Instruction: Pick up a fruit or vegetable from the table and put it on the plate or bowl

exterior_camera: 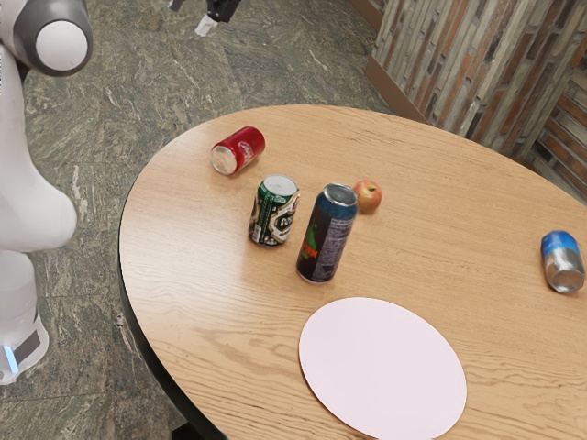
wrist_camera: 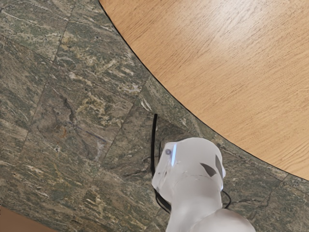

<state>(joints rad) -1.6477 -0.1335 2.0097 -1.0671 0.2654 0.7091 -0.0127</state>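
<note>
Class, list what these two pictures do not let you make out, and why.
Gripper: exterior view, cut off by the top edge.
Green can and dark can: exterior view, label lettering too small to read.
Table: exterior view, cut off by right and bottom edges.

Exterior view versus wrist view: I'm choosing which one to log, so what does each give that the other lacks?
The exterior view gives the apple, the red can, green can, dark can, blue can and the pink plate. The wrist view gives a black cable beside the arm's white body. Both share the wooden table, the stone floor and that white body.
</note>
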